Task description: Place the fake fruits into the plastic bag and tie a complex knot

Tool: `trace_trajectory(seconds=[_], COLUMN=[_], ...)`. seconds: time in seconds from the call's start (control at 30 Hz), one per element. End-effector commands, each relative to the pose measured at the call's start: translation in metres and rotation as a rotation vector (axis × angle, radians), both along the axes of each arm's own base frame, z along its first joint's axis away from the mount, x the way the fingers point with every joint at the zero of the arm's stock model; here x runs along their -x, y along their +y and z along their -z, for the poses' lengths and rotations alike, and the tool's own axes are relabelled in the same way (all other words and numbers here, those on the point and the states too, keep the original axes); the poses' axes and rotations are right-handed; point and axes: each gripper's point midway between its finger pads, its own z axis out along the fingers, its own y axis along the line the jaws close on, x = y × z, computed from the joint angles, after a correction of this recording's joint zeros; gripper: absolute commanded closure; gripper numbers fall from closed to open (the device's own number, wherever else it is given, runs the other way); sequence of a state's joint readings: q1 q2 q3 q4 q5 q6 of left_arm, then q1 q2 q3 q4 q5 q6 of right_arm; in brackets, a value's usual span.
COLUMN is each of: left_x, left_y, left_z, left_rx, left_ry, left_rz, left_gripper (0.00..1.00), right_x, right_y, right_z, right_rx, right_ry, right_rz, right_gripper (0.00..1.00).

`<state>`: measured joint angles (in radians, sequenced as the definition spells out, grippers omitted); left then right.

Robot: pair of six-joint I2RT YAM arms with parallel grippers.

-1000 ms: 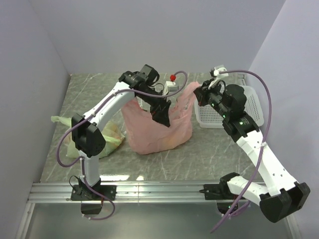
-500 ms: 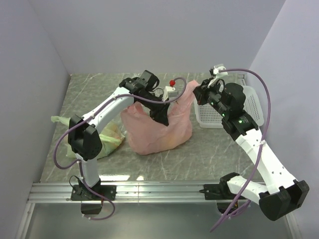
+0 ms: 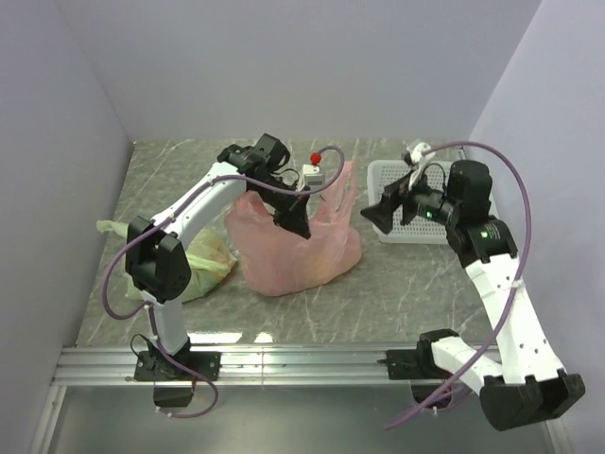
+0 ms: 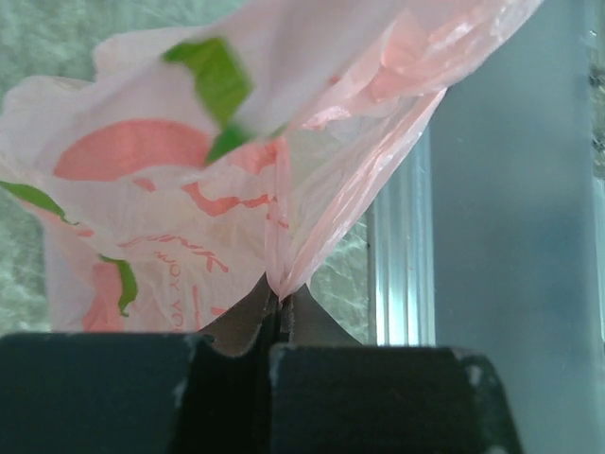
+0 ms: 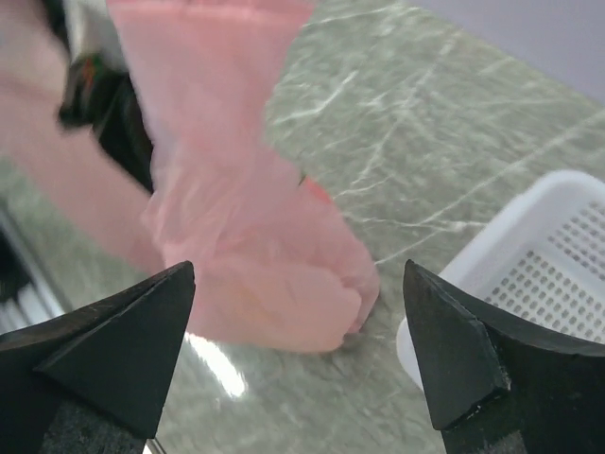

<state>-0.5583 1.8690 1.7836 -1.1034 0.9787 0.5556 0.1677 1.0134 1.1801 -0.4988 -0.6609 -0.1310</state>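
The salmon-pink plastic bag stands on the table's middle, its upper part pulled up into a flap. My left gripper is shut on a pinch of the bag's film; in the left wrist view the plastic bag fans out from the closed left gripper. My right gripper hovers open to the right of the bag, touching nothing. In the right wrist view the plastic bag lies beyond the open right gripper. The fake fruits are hidden inside the bag; only a faint yellowish tint shows through. No knot is in view.
A white perforated basket sits at the right rear, just behind the right gripper, with its rim in the right wrist view. A pale green bag lies at the left beside the left arm. Walls close in the table on three sides.
The left gripper shut on the bag's film. The right gripper let go of the bag's right handle, opened wide and drew back to the right toward the basket.
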Motion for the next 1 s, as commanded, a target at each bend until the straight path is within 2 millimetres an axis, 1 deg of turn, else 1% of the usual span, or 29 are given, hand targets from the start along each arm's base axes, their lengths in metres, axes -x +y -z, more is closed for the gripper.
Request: trace_trajectory(seconds=[0.0,0.07,0.1,0.13,0.17,0.2,0.23,0.27,0.3,0.33,0.37,0.4,0.47,0.53,0.57,0.6,0.7,0.73,0.77,0.8,0.83,0.87,0.9,0.93,0.97], left_x=[0.02,0.025,0.025,0.028,0.029,0.029,0.029,0.031,0.03,0.029,0.029,0.029,0.028,0.027,0.026,0.026,0.025,0.025,0.025,0.025,0.026,0.026,0.025,0.024,0.024], left_y=[0.001,0.001,0.001,0.001,0.001,0.001,0.001,0.001,0.001,0.001,0.001,0.0,-0.001,-0.002,-0.003,-0.003,-0.005,-0.004,-0.004,-0.004,-0.003,-0.003,-0.003,-0.005,-0.005], left_z=[-0.026,-0.026,-0.027,-0.029,-0.03,-0.031,-0.03,-0.031,-0.031,-0.029,-0.031,-0.031,-0.03,-0.028,-0.029,-0.028,-0.028,-0.028,-0.026,-0.025,-0.025,-0.024,-0.024,-0.025,-0.026], left_rx=[0.091,0.097,0.11,0.115,0.121,0.126,0.127,0.123,0.123,0.122,0.122,0.122,0.121,0.115,0.117,0.117,0.123,0.124,0.121,0.121,0.12,0.119,0.119,0.126,0.123], left_ry=[-0.028,-0.005,-0.007,0.002,0.001,-0.004,-0.004,-0.001,-0.002,0.005,0.004,0.003,0.006,0.01,0.008,0.01,0.013,0.015,0.017,0.014,0.013,0.015,0.014,0.005,0.013], left_rz=[0.103,0.116,0.126,0.131,0.138,0.146,0.152,0.155,0.157,0.159,0.161,0.165,0.169,0.173,0.174,0.174,0.172,0.17,0.171,0.175,0.176,0.176,0.173,0.173,0.164], left_gripper=[0.98,0.97,0.97,0.97,0.96,0.96,0.96,0.96,0.96,0.96,0.96,0.96,0.95,0.95,0.94,0.94,0.94,0.94,0.94,0.94,0.94,0.94,0.95,0.95,0.95], right_x=[0.046,0.05,0.05,0.045,0.042,0.038,0.031,0.029,0.022,0.02,0.016,0.014,0.017,0.02,0.019,0.022,0.022,0.02,0.02,0.019,0.02,0.018,0.019,0.019,0.016], right_y=[0.013,0.021,0.024,0.03,0.033,0.036,0.04,0.045,0.05,0.053,0.061,0.065,0.076,0.084,0.088,0.094,0.104,0.106,0.107,0.11,0.112,0.113,0.114,0.114,0.115], right_z=[0.015,0.014,0.025,0.016,0.018,0.025,0.017,0.019,0.023,0.022,0.028,0.024,0.031,0.032,0.037,0.038,0.046,0.043,0.046,0.042,0.042,0.043,0.043,0.042,0.041], right_rx=[0.061,0.046,0.033,0.013,-0.007,-0.015,-0.018,-0.017,-0.015,-0.012,-0.01,-0.01,-0.008,-0.005,-0.006,-0.011,-0.034,-0.044,-0.059,-0.065,-0.075,-0.078,-0.084,-0.093,-0.095], right_ry=[-0.08,-0.153,-0.146,-0.221,-0.226,-0.232,-0.294,-0.307,-0.303,-0.313,-0.302,-0.313,-0.299,-0.313,-0.304,-0.305,-0.261,-0.272,-0.244,-0.261,-0.246,-0.237,-0.226,-0.209,-0.199], right_rz=[-0.249,-0.329,-0.354,-0.386,-0.397,-0.407,-0.419,-0.439,-0.454,-0.47,-0.5,-0.52,-0.585,-0.621,-0.636,-0.662,-0.688,-0.691,-0.69,-0.694,-0.696,-0.693,-0.695,-0.694,-0.687], right_gripper=[0.02,0.01,0.01,0.01,0.0,0.0,0.0,0.0,0.0,0.0,0.0,0.0,0.0,0.0,0.0,0.0,0.0,0.0,0.02,0.04,0.13,0.19,0.29,0.55,0.7])
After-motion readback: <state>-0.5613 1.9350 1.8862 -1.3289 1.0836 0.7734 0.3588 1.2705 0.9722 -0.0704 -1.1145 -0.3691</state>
